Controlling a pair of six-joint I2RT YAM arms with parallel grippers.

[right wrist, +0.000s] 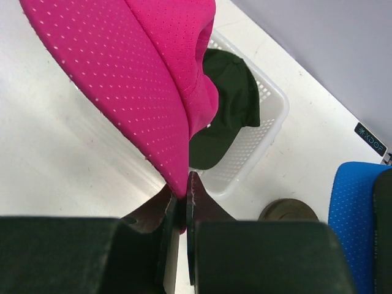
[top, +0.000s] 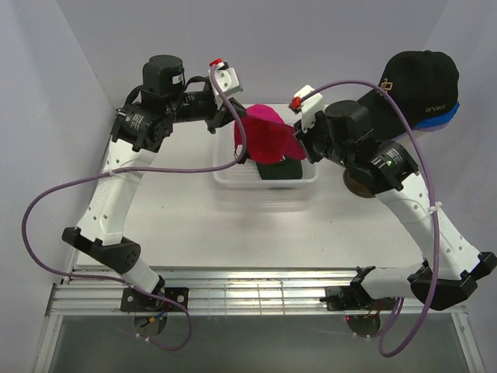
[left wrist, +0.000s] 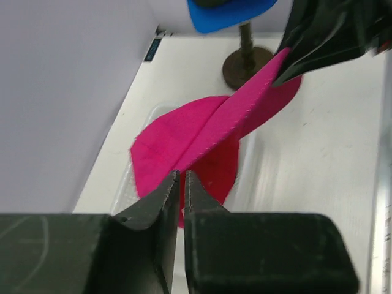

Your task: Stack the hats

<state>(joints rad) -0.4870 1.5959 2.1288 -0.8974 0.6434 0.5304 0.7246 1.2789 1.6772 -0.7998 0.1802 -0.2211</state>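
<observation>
Left gripper [left wrist: 182, 179] pinches one edge of the magenta cap [top: 264, 136], which hangs over the white basket [top: 233, 183]. Dark green cap [top: 281, 170] lies inside, unstacked. Right gripper [right wrist: 185, 185] clamps the opposite edge. Long axis runs left-right between the grippers; brim end unclear. Far right, black cap [top: 419, 78] sits on blue cap [top: 439, 117], so two are stacked.

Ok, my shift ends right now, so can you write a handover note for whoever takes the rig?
Left gripper: pinched on one edge of the magenta hat.
Right gripper: shut on the opposite edge. The hat hangs between them above the white basket.
Dark green hat lies in the basket.
Black hat sits on the blue hat at the far right.
Done: blue and black are stacked.
Left: probably set magenta on that stack, then the green one.
</observation>
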